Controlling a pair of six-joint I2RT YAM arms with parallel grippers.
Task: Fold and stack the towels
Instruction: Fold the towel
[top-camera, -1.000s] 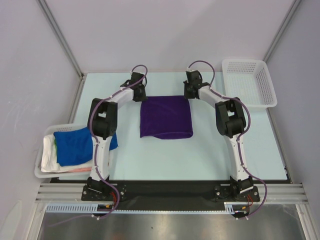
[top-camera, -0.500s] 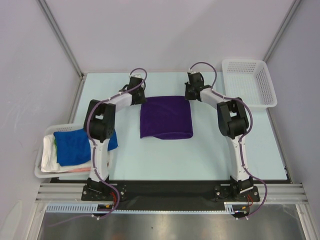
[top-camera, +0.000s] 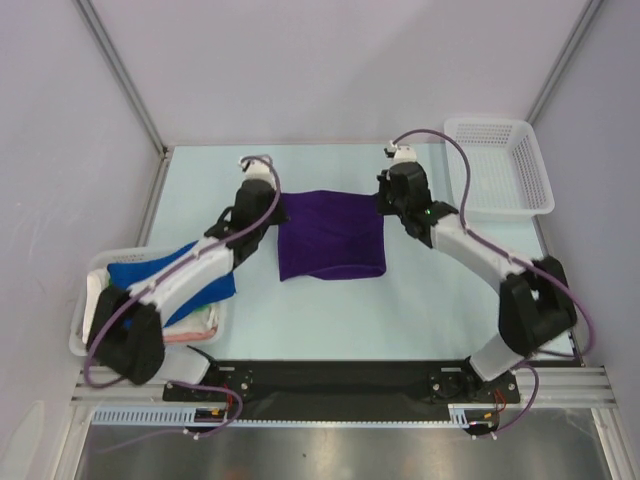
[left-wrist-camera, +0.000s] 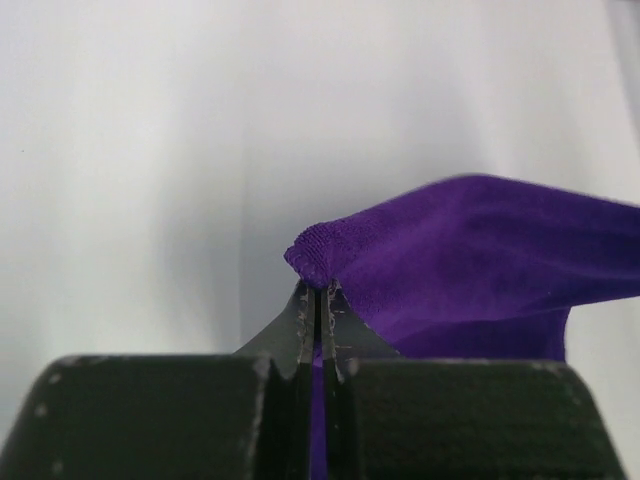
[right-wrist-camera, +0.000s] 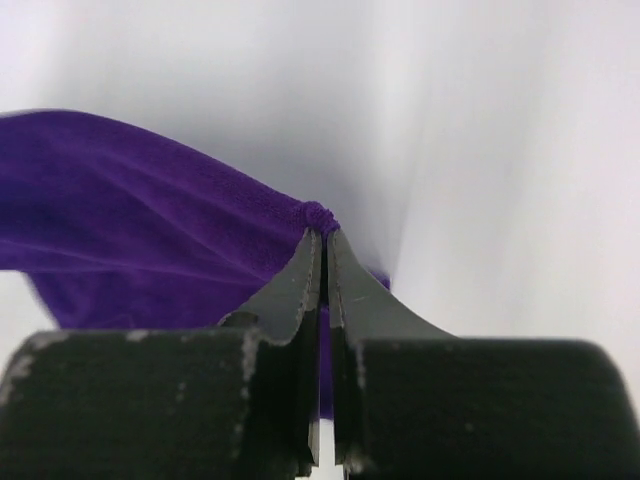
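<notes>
1. The purple towel (top-camera: 331, 235) is held up at centre frame, its two far corners pinched up.
2. The left gripper (left-wrist-camera: 318, 300) is clamped tight on the towel's upper-left corner; the right gripper (right-wrist-camera: 322, 250) is clamped on its upper-right corner.
3. Both arms stretch high and forward, angled inward from the bottom corners.

White arm links (top-camera: 190, 275), black joints (top-camera: 537, 310), purple cables (top-camera: 470, 175), black bases.
</notes>
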